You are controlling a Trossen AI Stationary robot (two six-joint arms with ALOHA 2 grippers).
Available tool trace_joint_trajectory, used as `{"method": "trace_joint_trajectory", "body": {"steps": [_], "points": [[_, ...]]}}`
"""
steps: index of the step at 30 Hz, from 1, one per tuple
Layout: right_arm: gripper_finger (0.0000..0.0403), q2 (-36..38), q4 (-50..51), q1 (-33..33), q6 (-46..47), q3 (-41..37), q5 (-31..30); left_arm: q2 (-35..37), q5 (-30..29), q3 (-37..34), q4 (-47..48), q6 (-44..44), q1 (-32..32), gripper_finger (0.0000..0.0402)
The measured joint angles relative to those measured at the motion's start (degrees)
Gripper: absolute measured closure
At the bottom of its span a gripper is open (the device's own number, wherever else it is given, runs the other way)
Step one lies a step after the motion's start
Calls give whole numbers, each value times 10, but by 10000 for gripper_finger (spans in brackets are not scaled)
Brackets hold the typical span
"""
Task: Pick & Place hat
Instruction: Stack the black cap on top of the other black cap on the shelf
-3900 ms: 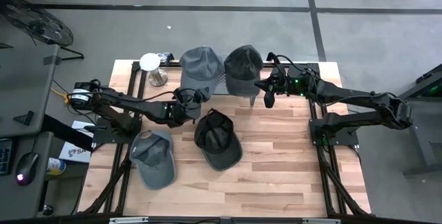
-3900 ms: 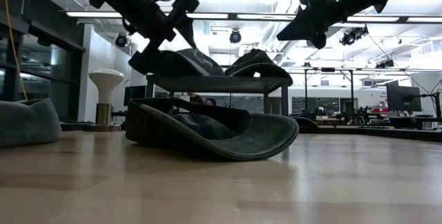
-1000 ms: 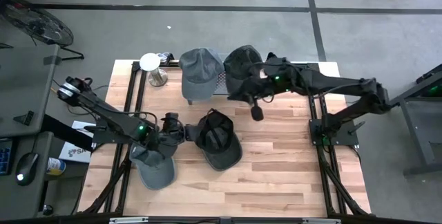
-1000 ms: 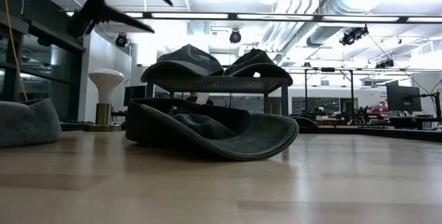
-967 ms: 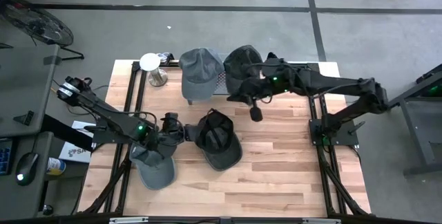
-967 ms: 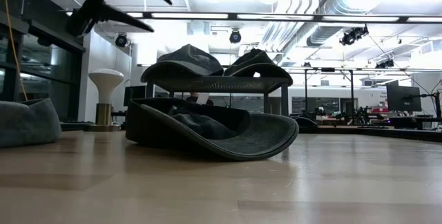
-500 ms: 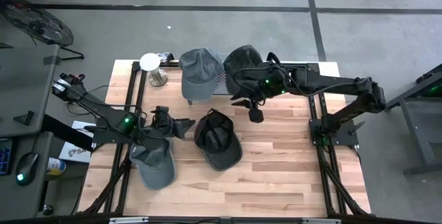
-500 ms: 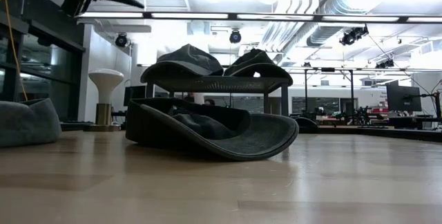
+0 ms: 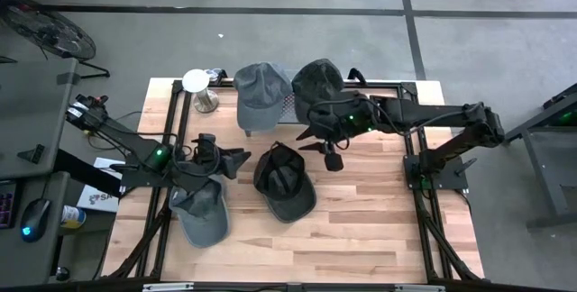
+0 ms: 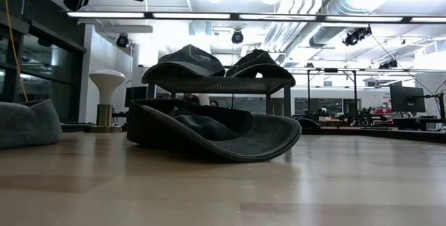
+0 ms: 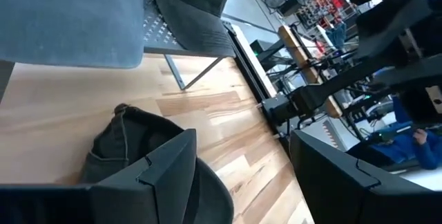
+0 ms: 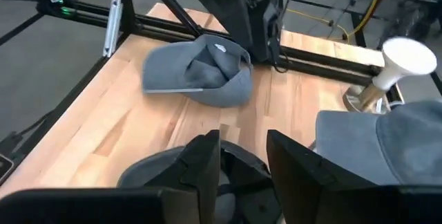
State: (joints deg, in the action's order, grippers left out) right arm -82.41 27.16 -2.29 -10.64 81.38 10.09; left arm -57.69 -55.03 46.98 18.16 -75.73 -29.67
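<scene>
A dark cap lies upside down mid-tabletop, soft crown sagging, brim curved upward. The left gripper hovers beside it, fingers apart; the right gripper hangs above, fingers slightly apart, empty.

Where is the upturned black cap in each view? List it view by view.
High view: black cap, table centre.
Low view: centre foreground, opening up.
Left wrist view: behind the left gripper, at.
Right wrist view: beyond the right gripper, at.
Shared landmark: hat rack.
</scene>
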Motion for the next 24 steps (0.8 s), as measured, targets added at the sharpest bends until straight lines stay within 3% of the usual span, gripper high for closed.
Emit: {"method": "trace_joint_trajectory", "body": {"steps": [6,17,24], "points": [[289,0,36,2,68,-12,-11,0,24,0,1,33,0,172],[290,0,32,44,297,-109,-123,-5,89,0,-8,113,0,172],[290,0,-24,88,423,-206,-125,-26,115,0,-18,129,0,172]]}}
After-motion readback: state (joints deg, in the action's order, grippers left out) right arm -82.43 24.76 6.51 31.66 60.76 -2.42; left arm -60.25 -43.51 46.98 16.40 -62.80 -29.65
